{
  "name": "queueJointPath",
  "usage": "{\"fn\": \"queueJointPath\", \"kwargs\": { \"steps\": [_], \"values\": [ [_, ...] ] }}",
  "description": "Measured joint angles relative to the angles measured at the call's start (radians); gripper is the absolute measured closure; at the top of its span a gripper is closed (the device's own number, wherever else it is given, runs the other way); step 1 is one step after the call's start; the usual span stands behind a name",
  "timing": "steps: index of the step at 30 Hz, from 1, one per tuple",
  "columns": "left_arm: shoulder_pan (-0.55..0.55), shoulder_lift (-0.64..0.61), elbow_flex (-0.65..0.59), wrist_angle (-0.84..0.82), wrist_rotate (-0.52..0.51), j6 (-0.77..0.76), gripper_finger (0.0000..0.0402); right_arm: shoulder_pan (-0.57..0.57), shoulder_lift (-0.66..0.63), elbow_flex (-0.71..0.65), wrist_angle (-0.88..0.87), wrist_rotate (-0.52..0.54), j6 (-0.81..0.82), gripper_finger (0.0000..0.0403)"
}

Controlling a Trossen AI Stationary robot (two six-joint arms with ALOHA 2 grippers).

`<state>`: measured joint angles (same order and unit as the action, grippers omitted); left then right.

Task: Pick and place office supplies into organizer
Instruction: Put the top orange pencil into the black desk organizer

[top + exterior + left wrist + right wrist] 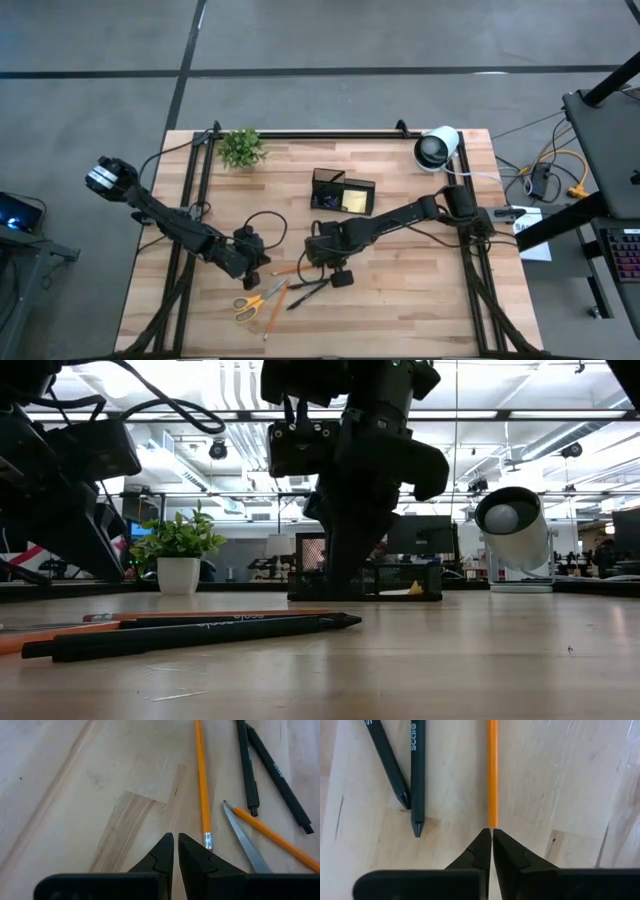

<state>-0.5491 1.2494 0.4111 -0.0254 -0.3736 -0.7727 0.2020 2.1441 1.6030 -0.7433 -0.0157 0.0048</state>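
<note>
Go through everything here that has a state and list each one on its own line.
left gripper: shut, empty, low over the table beside an orange pencil
right gripper: shut, its tips over the other end of the same pencil
organizer: upright, sticky-note pad inside
scissors: flat on the table
pens: flat, not yet picked
</note>
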Motion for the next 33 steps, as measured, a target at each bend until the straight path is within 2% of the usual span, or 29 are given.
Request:
{"fn": "queueJointPath", "kwargs": {
  "steps": [8, 24, 33],
  "values": [
    [0.0, -0.003, 0.015, -0.006, 0.002, 0.001, 0.0391, 0.001, 0.0, -0.009, 0.039, 0.032, 0.002, 0.0392],
    [0.0, -0.015, 0.019, -0.01, 0.002, -0.002, 0.0391, 0.001, 0.001, -0.037, 0.045, 0.016, -0.004, 0.0331],
    [0.0, -0.015, 0.019, -0.01, 0.001, -0.002, 0.0391, -0.013, 0.001, -0.049, 0.048, -0.034, -0.012, 0.0361]
  ]
}}
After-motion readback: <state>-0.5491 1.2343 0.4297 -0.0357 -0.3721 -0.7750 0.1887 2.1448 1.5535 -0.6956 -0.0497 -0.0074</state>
